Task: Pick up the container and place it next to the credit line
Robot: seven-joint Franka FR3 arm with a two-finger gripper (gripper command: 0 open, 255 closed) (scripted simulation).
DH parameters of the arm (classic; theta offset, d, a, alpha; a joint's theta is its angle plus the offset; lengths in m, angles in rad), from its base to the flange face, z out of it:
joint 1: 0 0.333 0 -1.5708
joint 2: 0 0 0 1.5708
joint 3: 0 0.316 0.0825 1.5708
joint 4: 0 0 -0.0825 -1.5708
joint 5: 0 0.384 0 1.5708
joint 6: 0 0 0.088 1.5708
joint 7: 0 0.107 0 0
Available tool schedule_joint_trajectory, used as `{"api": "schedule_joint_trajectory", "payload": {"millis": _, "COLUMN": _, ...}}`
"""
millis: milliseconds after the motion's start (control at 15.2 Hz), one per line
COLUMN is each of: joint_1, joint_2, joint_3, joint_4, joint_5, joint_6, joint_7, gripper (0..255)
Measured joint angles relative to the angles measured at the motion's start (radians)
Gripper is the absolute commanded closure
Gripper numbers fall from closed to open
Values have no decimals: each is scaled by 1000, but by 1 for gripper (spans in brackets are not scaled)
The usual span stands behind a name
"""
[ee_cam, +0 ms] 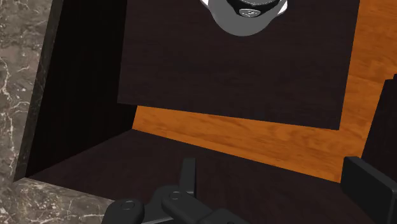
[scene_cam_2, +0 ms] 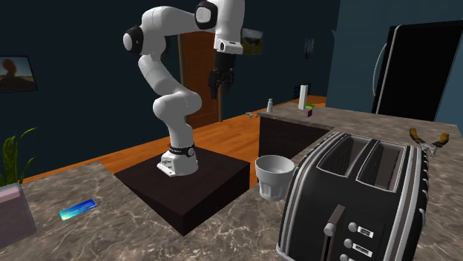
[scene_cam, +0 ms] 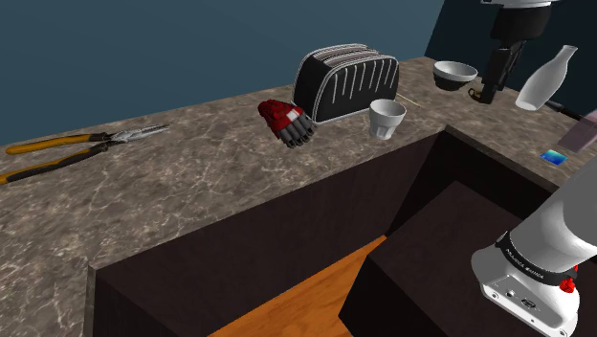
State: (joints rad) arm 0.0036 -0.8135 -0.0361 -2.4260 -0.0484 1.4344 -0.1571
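A small white cup (scene_cam: 386, 119), probably the container meant, stands upright on the marbled worktop (scene_cam: 191, 172), just beside a black toaster (scene_cam: 344, 81), on its right in the shoulder view. It looks light, stiff, smooth and perhaps brittle, so a grip across the rim seems best. The white arm (scene_cam_2: 156, 70) is folded high over its dark stand (scene_cam_2: 193, 185). The black pincer (scene_cam_2: 217, 87) points down, spread and empty, well apart from the cup.

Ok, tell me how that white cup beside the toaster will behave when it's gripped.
The white cup tapers to a narrower base, so a high sideways push could probably tip it. Its wall looks smooth and flared, so it may slip in a pinch grip. It looks rigid and hollow, so it is likely light for its size.
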Motion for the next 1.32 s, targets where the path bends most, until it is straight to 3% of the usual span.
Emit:
{"api": "schedule_joint_trajectory", "payload": {"millis": 198, "joint_1": 1, "joint_2": 25, "joint_3": 4, "joint_4": -9, "joint_5": -4, "joint_6": 39, "joint_7": 4, "gripper": 0}}
{"api": "schedule_joint_trajectory", "payload": {"millis": 528, "joint_1": 3, "joint_2": 171, "joint_3": 18, "joint_4": -24, "joint_5": -25, "joint_6": 223, "joint_7": 22, "gripper": 0}}
{"api": "schedule_joint_trajectory", "payload": {"millis": 1320, "joint_1": -11, "joint_2": 595, "joint_3": 40, "joint_4": 117, "joint_5": -112, "joint_6": 566, "joint_7": 77, "gripper": 0}}
